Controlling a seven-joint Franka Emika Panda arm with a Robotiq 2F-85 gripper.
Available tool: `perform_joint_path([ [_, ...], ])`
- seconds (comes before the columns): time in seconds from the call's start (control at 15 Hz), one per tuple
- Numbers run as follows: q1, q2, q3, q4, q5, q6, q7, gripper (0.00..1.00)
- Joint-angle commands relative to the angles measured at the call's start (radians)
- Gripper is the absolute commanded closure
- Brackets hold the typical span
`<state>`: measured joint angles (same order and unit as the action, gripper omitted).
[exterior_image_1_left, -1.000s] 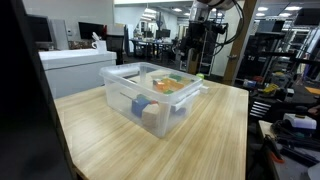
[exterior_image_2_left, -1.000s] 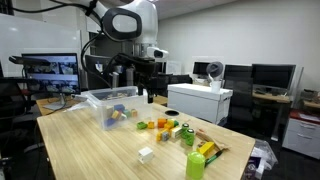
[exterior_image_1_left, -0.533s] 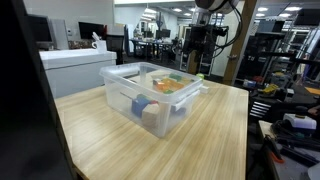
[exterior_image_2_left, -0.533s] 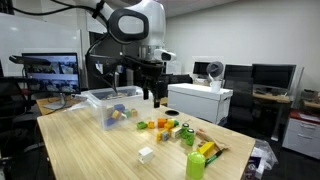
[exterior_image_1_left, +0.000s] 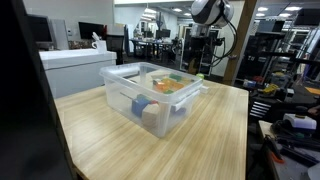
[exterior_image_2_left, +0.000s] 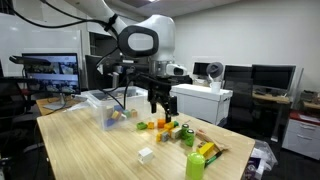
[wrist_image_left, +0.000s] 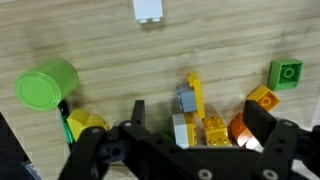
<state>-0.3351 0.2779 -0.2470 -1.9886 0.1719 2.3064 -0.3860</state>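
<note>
Black claw (wrist_image_left: 192, 122), jaws apart, hovers over the cluster of yellow, grey and orange plastic blocks (wrist_image_left: 193, 96) on the wooden table (wrist_image_left: 100, 40); green plastic cylinder (wrist_image_left: 45, 85) at nine o'clock, white block (wrist_image_left: 148, 9) at twelve.

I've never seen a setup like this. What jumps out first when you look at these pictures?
First, the big white robot arm leaning over the wooden table, with its gripper open above a cluster of bright toy blocks. After that, the clear plastic bin on the same table, holding more coloured pieces, and a green cup beside the blocks.
</note>
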Motion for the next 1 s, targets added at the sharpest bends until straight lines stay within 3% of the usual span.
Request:
perform_joint_path([
  [0.0,-0.054,0.102,0.048,0.068,0.050,0.025,-0.121,0.00],
  [0.6,-0.127,0.305,0.155,0.245,0.044,0.028,-0.185,0.00],
  [0.67,-0.127,0.313,0.157,0.251,0.037,0.028,-0.179,0.25],
  [0.73,-0.124,0.315,0.157,0.249,0.029,0.028,-0.169,0.27],
  [0.93,-0.116,0.307,0.154,0.242,0.018,0.027,-0.150,0.51],
])
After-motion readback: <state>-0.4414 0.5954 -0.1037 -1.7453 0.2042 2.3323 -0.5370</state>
